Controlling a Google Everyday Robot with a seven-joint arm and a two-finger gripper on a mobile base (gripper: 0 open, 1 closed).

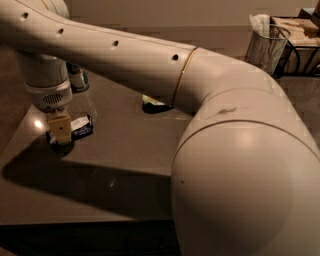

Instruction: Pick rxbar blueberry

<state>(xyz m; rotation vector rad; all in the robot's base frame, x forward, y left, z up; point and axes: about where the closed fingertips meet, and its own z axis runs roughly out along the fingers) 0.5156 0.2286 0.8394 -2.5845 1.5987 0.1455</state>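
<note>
tool (61,136) over rxbar blueberry (82,126), left on table (130,147), can (78,80) behind them

A can (77,80) stands on the surface (125,165) behind the gripper (60,136), at the left end. A green bag (152,104) lies near the middle, and a mesh bin (265,47) stands far right.

Setting: indoor office or break-room type space, dim lighting. Evidence: plain pale wall (165,12) at the back; a wire-mesh bin (265,47) with a light liner at far right; beside it a black-framed shelf (297,35) with wooden boards. A dark grey surface (130,165) carries packaged snacks: a can (78,80), a green bag (152,104) and the rxbar blueberry (80,126). The hand (61,139) is down at the bar's left end.
</note>
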